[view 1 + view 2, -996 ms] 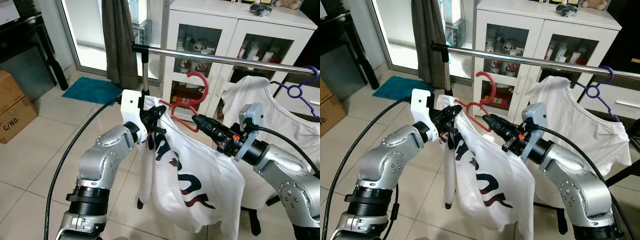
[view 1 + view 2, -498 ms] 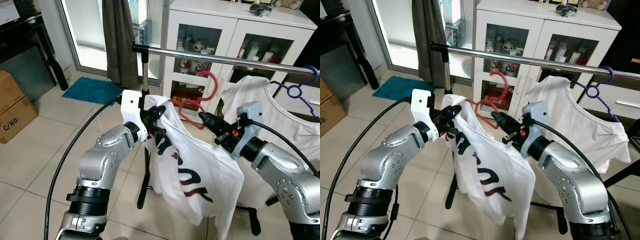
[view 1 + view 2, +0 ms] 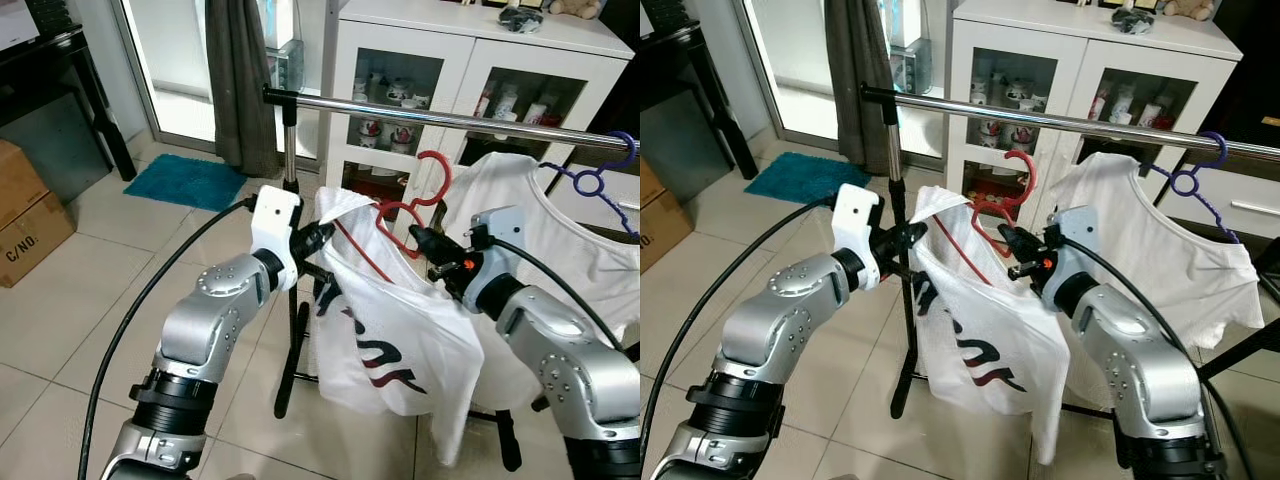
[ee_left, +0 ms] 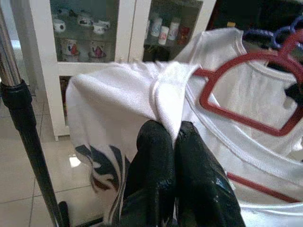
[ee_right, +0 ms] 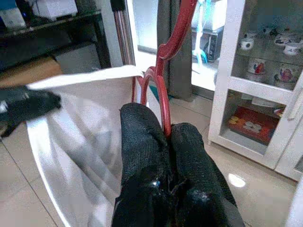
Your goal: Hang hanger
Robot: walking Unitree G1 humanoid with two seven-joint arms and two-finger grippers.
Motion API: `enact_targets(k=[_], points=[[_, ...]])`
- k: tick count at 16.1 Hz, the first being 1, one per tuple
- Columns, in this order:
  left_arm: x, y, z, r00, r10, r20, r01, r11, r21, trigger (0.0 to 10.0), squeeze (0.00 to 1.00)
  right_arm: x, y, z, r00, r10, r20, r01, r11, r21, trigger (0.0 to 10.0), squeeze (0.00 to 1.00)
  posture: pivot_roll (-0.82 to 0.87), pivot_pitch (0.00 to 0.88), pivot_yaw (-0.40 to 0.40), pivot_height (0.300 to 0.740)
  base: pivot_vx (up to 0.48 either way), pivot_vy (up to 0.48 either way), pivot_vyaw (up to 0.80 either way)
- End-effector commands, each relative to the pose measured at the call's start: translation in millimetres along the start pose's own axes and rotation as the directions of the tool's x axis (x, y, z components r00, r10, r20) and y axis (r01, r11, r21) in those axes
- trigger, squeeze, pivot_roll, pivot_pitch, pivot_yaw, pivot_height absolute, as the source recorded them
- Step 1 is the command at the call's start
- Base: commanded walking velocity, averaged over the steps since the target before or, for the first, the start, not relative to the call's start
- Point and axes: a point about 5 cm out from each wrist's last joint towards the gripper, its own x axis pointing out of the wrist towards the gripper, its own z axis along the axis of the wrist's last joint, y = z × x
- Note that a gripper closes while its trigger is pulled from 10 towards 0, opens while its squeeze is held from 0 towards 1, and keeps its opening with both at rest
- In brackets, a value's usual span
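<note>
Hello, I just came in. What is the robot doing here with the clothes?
The robot is bringing a white T-shirt with a dark print on a red plastic hanger up to the shiny metal rail of a clothes rack. Its right tool is shut on the hanger, and its left tool pinches the shirt's shoulder. The hanger's hook is just below the rail, not yet over it. Another white shirt hangs from a purple hanger further right.
</note>
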Motion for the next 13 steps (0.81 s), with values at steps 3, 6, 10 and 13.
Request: enact_targets(k=[3,6,10,13], points=[[-1.3,-4.7,-3,0.999,-0.034,-0.017,0.034,0.999,0.017,0.0,0.0,-1.7,2.4,25,0.989,0.018,0.146,-0.027,0.998,0.054,10.0,0.0,-0.07,0.0,-0.01,0.74,0.0,0.0,0.0],[-1.4,-10.0,0,0.997,-0.074,-0.006,0.074,0.997,0.012,0.0,0.0,-1.4,1.6,25,0.986,0.006,0.166,-0.018,0.997,0.072,10.0,0.0,-0.07,0.0,-0.007,0.74,0.0,0.0,0.0],[-2.7,-13.0,4,0.995,-0.102,0.02,0.101,0.995,0.014,1.6,0.0,-1.0,2.6,23,0.985,0.01,0.172,-0.028,0.994,0.107,10.0,0.0,-0.07,0.0,-0.004,0.74,0.0,0.0,0.0],[-3.4,-14.9,11,0.99,-0.123,0.069,0.124,0.992,0.0,10.0,1.0,0.0,3.4,23,0.983,-0.006,0.184,-0.016,0.993,0.118,10.0,0.0,-0.06,0.0,0.0,0.74,0.0,0.0,0.0]])
